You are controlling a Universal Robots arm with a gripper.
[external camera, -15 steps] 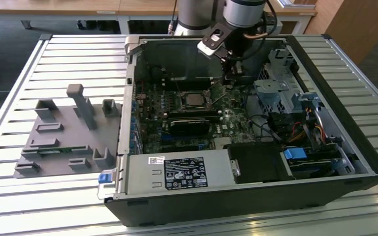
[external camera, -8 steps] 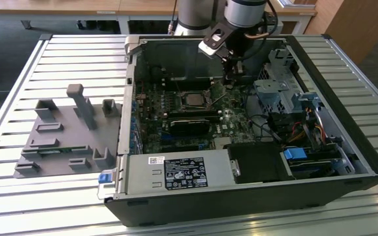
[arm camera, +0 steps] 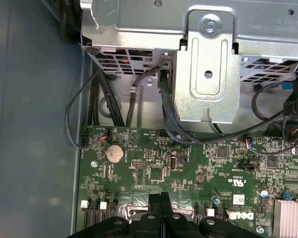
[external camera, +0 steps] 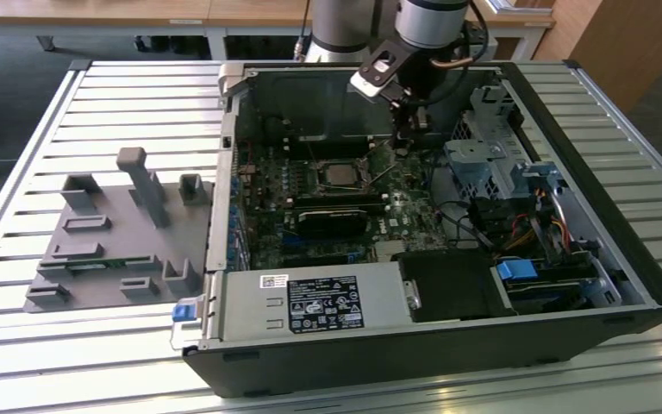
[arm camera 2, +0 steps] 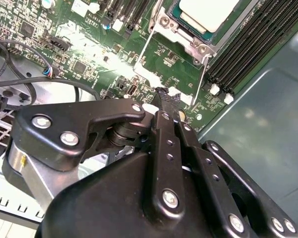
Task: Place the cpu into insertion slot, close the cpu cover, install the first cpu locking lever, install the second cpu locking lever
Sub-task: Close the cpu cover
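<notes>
**CPU seated, gripper closed and empty beside the socket**

We see the cpu (arm camera 2: 208, 12), a small flat square chip with a dull silver-grey top, sitting in the insertion slot (external camera: 320, 175). That slot is the small dark square socket on the green circuit board (arm camera: 154, 173). The cpu cover (arm camera 2: 185, 30), a thin silver metal frame plate with a cut-out centre, lies around the chip on the slot. It looks flat, though we can't confirm it's clamped. Two thin wire levers stick out from the same side of the slot, towards the gripper. They aren't latched.

The black gripper (arm camera 2: 165, 94) hangs just off a corner of the slot, over bare board. Its fingers (arm camera: 155, 201) are pressed together with nothing between them. In the exterior view it is behind the slot, towards the exterior view's right.

Further from the slot than the gripper are a round silver coin cell (arm camera: 114, 153) and black cables (arm camera: 169, 119). Beyond those is a silver sheet-metal cage (arm camera: 203, 59).

The slot sits inside an open black computer case (external camera: 423, 354) on a slatted metal table (external camera: 32, 345). A grey plastic parts fixture (external camera: 113, 233) stands well apart from the slot, outside the case on the exterior view's left.
</notes>
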